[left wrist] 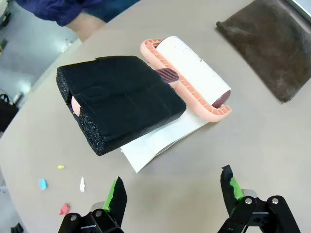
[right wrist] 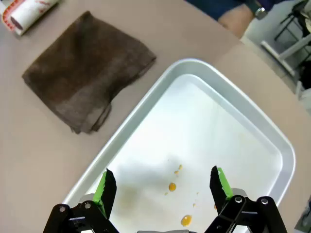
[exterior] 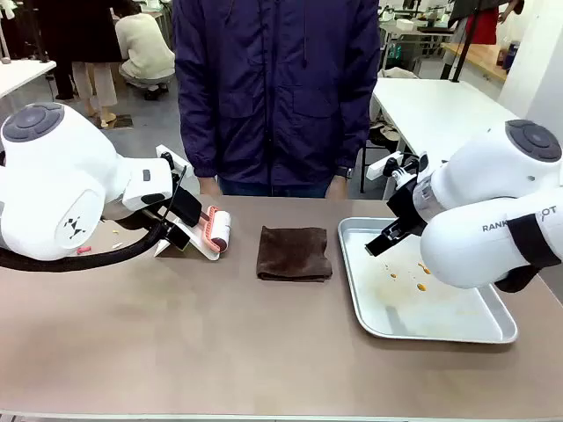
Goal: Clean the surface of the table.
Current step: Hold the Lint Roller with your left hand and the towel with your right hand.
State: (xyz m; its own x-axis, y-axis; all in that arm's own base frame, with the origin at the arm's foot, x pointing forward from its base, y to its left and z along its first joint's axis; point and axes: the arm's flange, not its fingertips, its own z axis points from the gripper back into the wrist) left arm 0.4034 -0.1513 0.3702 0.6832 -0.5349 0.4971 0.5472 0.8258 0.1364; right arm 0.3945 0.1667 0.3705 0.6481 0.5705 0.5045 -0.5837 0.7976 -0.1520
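Looking across the taupe surface [exterior: 176, 352], which spans the front view from 9 to 3 o'clock, we log a brown cloth [exterior: 295, 253] at centre, a roller [exterior: 217, 231] at its 9 o'clock and a tray [exterior: 457, 312] at its 3 o'clock. Left gripper [left wrist: 172, 182] spread, near the roller; coloured scraps [left wrist: 43, 183] at 8 o'clock in its wrist view. Right gripper [right wrist: 162, 177] spread over orange spots [right wrist: 171, 186] in the tray.
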